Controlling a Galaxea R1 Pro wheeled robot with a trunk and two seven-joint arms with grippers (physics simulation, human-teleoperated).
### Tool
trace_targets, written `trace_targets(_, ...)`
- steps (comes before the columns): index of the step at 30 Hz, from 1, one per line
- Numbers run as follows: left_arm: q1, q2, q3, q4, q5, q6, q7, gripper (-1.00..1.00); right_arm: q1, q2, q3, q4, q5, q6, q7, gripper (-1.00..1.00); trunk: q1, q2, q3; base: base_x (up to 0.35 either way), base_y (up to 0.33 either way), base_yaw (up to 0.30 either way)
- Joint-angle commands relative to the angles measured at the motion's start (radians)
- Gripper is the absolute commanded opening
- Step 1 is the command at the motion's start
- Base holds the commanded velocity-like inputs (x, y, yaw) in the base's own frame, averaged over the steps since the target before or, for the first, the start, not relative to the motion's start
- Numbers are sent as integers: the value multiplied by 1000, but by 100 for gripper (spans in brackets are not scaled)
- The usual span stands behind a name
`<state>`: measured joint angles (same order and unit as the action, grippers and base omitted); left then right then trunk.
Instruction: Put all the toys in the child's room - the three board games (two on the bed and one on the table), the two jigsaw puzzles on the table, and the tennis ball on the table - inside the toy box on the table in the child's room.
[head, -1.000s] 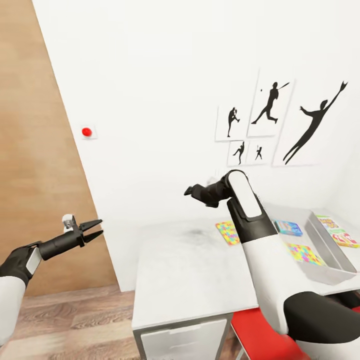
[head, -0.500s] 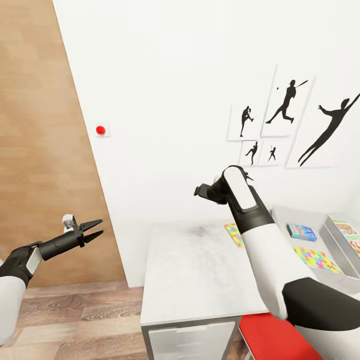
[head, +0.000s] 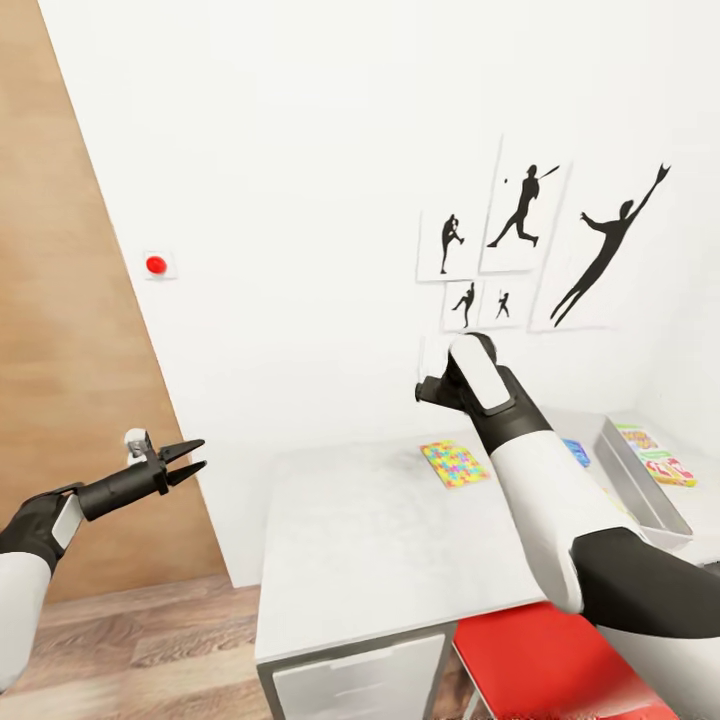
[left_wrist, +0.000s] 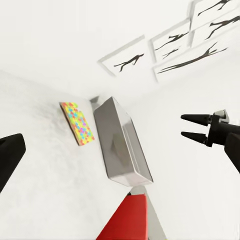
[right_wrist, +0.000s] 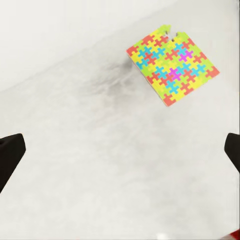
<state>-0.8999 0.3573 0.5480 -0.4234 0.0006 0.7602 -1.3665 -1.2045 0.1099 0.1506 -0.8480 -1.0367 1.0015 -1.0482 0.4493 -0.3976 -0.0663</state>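
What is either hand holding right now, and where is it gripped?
Nothing. The left hand is open and empty beside the table; the right hand is open above it.

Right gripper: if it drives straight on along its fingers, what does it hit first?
Probably the bare white table top, judging by the right wrist view, which looks down onto it. The multicoloured jigsaw puzzle mat lies off to one side of that line. Depth is unclear.

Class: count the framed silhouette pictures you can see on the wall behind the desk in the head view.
5: two small upper-left and lower-left, one tiny, a tall batter, and a large leaping figure at right. None looks hidden.
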Motion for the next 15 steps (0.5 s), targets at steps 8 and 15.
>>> trace_targets(8, -1, 0, 1, 0, -2, 10, -3, 100, -1, -4, 14, 8, -4, 1, -4, 100, 1, -2, -2, 0, 0, -45)
trace_targets(15, -1, 1, 1, 0, -2, 10, -3, 100, -2, 0, 14, 14, -4, 0, -2, 100, 1, -2, -8, 0, 0, -4)
